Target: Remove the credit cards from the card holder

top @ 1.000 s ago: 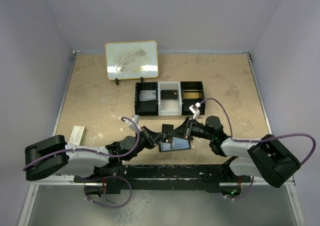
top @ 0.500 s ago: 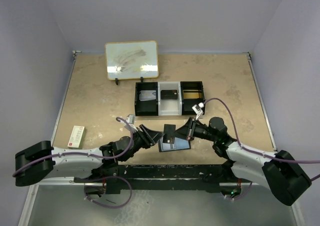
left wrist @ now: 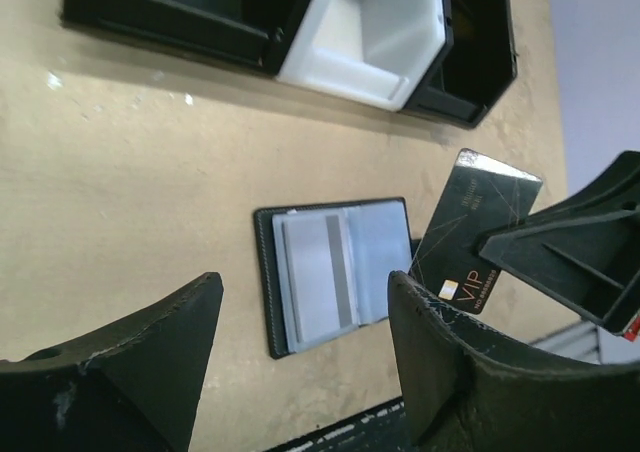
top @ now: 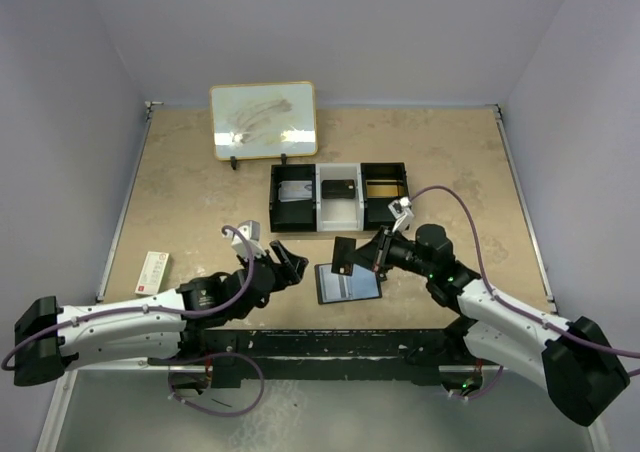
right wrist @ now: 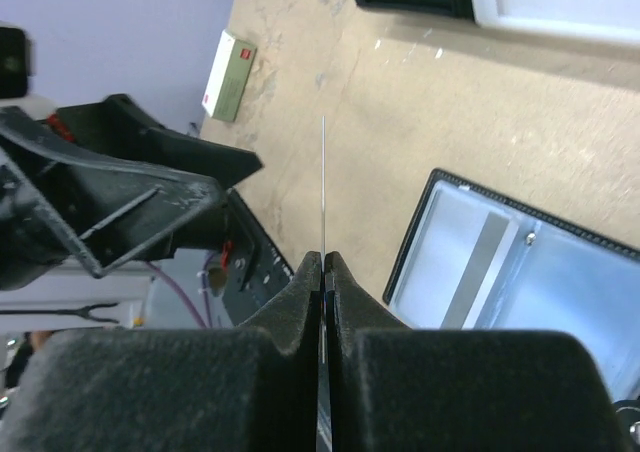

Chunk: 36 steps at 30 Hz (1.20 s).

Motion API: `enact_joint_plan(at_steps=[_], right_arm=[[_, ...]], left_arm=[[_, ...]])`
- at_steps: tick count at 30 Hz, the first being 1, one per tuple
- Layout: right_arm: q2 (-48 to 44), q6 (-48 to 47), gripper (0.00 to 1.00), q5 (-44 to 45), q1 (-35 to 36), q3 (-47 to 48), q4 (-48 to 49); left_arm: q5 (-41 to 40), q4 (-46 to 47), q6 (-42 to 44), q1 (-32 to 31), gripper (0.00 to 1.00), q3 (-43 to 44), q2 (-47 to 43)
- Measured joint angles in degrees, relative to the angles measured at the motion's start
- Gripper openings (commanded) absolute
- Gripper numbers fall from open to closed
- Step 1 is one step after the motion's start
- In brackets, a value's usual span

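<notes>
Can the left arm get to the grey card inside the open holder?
Probably yes. The left gripper is open beside the holder, bare table between them; the right gripper holds its black card up at the far edge.

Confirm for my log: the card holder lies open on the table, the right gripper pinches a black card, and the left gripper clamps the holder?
No: the left wrist view shows the left gripper open, clear of the card holder. The holder does lie open on the table, the right gripper pinching the black VIP card.
</notes>
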Motion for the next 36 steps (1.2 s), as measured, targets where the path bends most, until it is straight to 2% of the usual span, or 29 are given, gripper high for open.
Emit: enact_joint_plan(at_steps=[5,12,18,23,27,30,32,36], right_arm=[[0.0,-8.1,0.0,4.9,0.0,5.5,-6.3],[0.0,-23.8,0.0,13.4,0.0,13.1,-10.2],[0.1,-38.3,0.0,17.5,0.0,16.5,-10.3],[1.3,-48.6,0.0,18.4,0.0,18.7,-10.3],[4.1,-55.5,0.0,18.4,0.0,21.5,-11.4],[7.4,-59.3,0.0,19.5,0.0,24.7,-13.0],[9.9,-61.9,0.0,20.7,0.0,26.9,-13.6],[15.3,-67.1,0.0,22.6,0.0,31.0,-15.0]], left_arm=[[-5.4,-17.5,1.9,1.2,0.66,11.5,2.9],[-6.9,-29.9,6.2,6.3,0.68,20.3,6.6],[1.5,-30.8,11.9,18.8,0.69,20.9,4.0],[7.8,-32.8,17.7,30.6,0.76,22.3,1.6],[14.8,-33.6,23.8,43.5,0.77,22.9,-1.0],[17.7,-33.9,26.9,50.9,0.77,22.9,-1.0],[18.7,-33.4,28.6,53.0,0.77,22.6,-0.6],[20.6,-31.5,30.9,53.3,0.77,20.8,-3.1]])
